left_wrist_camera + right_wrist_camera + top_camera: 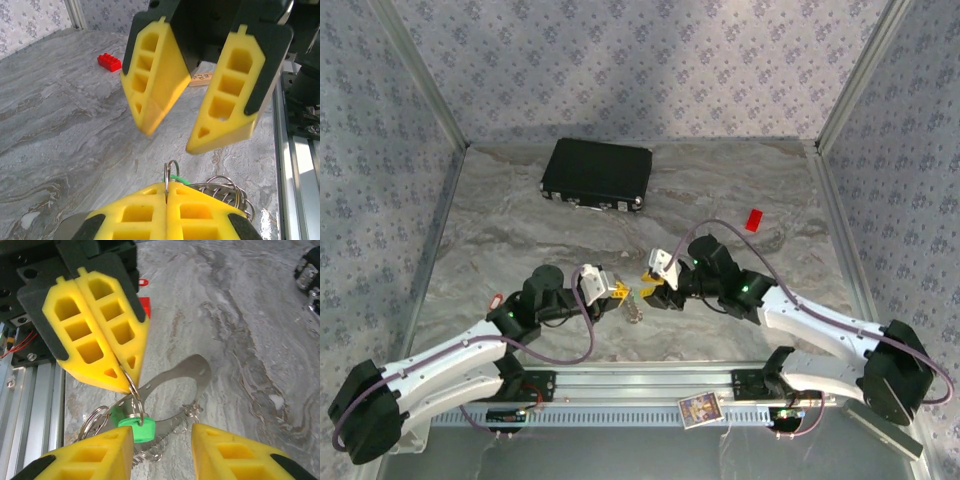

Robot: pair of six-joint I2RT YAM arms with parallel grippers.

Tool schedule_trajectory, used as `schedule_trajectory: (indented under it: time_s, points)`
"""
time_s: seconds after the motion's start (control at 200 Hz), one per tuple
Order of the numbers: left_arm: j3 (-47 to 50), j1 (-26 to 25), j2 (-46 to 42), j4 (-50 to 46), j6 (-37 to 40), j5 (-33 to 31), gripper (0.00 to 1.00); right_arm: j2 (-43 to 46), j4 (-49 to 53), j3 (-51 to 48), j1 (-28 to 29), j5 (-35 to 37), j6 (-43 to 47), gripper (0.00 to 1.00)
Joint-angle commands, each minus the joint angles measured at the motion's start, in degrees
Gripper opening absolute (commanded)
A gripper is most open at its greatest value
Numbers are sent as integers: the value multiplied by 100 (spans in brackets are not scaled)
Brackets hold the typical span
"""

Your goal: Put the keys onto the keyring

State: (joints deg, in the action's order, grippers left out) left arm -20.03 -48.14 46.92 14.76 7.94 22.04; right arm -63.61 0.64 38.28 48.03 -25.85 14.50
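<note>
Two grippers meet over the tabletop (520,220) in the top view. Your left gripper (131,384), jaws pressed together, pinches a small silver ring (136,402); the wrist views reveal the green key (137,429) and keyring (187,371) just below. On your right gripper (175,140) the jaws stand spread beside them.

Grippers: 2, left gripper (167,192) and right gripper (175,139). Black case (597,174): 1, upper centre of top view. Red block (753,220): 1, right of centre. Card (700,409): 1, bottom edge. Green key (137,428): 1, lower centre of right wrist view. Small silver ring (134,390) through it: 1. Keyring (170,376): 1. More rings are bunched on it, count unclear.
</note>
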Motion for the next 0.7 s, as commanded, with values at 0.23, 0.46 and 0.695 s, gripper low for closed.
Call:
schedule_trajectory:
  time_s: [0.23,0.46,0.695]
  points:
    - [-9,-45,-67,458,120,427,0,-252,-430,198,181,-421,371,27]
    - [0,-39,-69,467,132,430,0,-168,-299,131,198,-253,421,27]
    - [0,-45,-58,468,136,441,0,29,-50,7,180,-79,396,27]
